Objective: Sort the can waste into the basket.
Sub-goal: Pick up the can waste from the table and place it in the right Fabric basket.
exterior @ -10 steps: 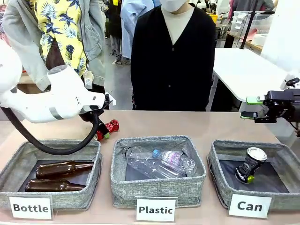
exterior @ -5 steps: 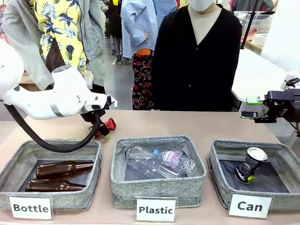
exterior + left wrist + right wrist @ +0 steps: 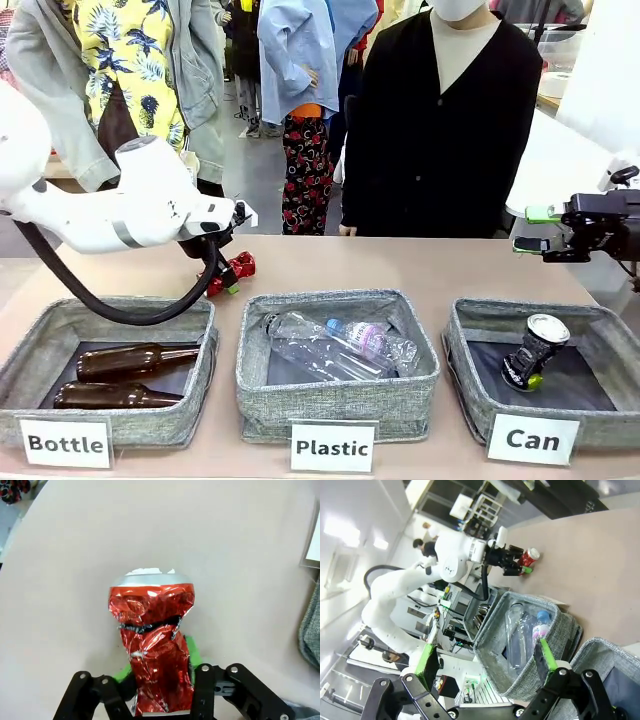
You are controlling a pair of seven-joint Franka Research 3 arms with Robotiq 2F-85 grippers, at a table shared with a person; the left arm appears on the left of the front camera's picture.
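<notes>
A shiny red crushed can [image 3: 238,267] sits low over the far left of the table, behind the baskets. My left gripper [image 3: 222,276] is shut on it. In the left wrist view the red can [image 3: 154,645] stands between the green pads [image 3: 193,650], silver top pointing away. A dark crushed can [image 3: 533,352] with a silver top leans inside the grey basket [image 3: 465,385] labelled "Can" at the front right. My right gripper [image 3: 533,229] hovers open and empty above that basket's far right side; its wrist view shows the gripper [image 3: 485,656] spread wide.
The "Bottle" basket [image 3: 30,345] at front left holds two brown glass bottles. The "Plastic" basket [image 3: 250,385] in the middle holds clear plastic bottles [image 3: 340,345]. A person in a black cardigan [image 3: 430,140] stands at the far edge.
My left gripper has closed around the red can and shifted slightly right with it. The person behind the table has stepped to the right. My right arm has stayed still.
</notes>
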